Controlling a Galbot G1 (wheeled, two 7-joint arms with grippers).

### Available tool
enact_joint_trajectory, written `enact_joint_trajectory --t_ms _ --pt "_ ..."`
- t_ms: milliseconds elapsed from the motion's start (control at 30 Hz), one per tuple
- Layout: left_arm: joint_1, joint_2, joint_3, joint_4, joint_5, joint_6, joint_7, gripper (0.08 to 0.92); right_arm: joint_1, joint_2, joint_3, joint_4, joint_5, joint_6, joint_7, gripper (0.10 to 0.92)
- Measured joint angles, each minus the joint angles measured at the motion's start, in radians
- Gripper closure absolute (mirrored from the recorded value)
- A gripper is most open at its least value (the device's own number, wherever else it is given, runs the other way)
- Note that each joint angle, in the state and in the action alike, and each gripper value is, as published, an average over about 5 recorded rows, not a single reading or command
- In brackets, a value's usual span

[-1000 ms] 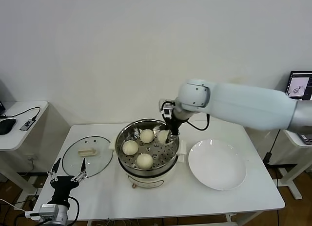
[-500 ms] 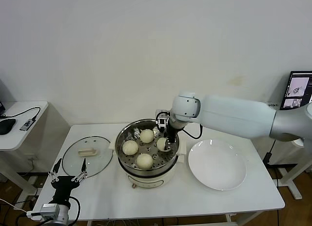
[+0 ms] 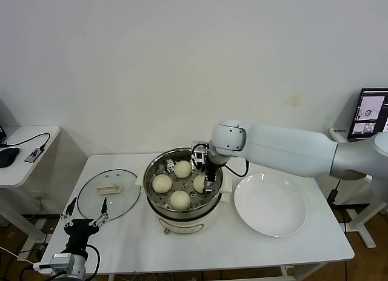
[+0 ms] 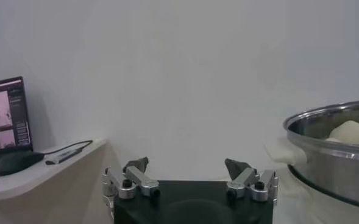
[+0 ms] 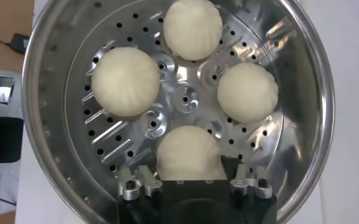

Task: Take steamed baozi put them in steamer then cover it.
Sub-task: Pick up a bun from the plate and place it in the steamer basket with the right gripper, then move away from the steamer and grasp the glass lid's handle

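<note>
Sitting on the perforated tray: four steamed baozi (image 5: 188, 152), right claw (image 5: 191, 182) spread open around the nearest one.

All four buns lie in a ring inside the steamer (image 3: 182, 202), which stands mid-tabletop (image 3: 200, 244). Right claw is down inside the pot at its right side, fingers (image 5: 133, 181) apart on either side of a bun, not pressing it as far as the wrist view shows. Cover (image 3: 109, 193) lies flat on the tabletop just left of the steamer, handle up. White plate (image 3: 270, 205) sits to the steamer's right. Left claw (image 3: 83, 220) hangs open, low at the tabletop's front-left edge, near the cover.
</note>
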Motion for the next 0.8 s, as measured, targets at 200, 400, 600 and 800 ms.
enact_joint_trajectory --t_ms 200,400,600,800 --pt "0.001 0.0 -0.003 -0.002 0.0 0.0 0.0 0.177 0.013 -0.049 0.035 0.052 -0.032 0.01 -0.015 0.203" --pt "0.006 0.001 -0.01 -0.001 0.001 -0.005 0.0 0.177 -0.011 -0.135 0.097 0.135 -0.045 0.034 0.054 0.203" --pt "0.01 -0.002 -0.012 0.005 0.012 -0.01 0.0 0.177 -0.133 -0.251 0.226 0.233 -0.025 0.112 0.249 0.203" --pt "0.012 -0.006 -0.009 0.006 0.024 -0.003 -0.013 0.177 -0.403 -0.348 0.477 0.295 -0.051 0.268 0.45 0.203"
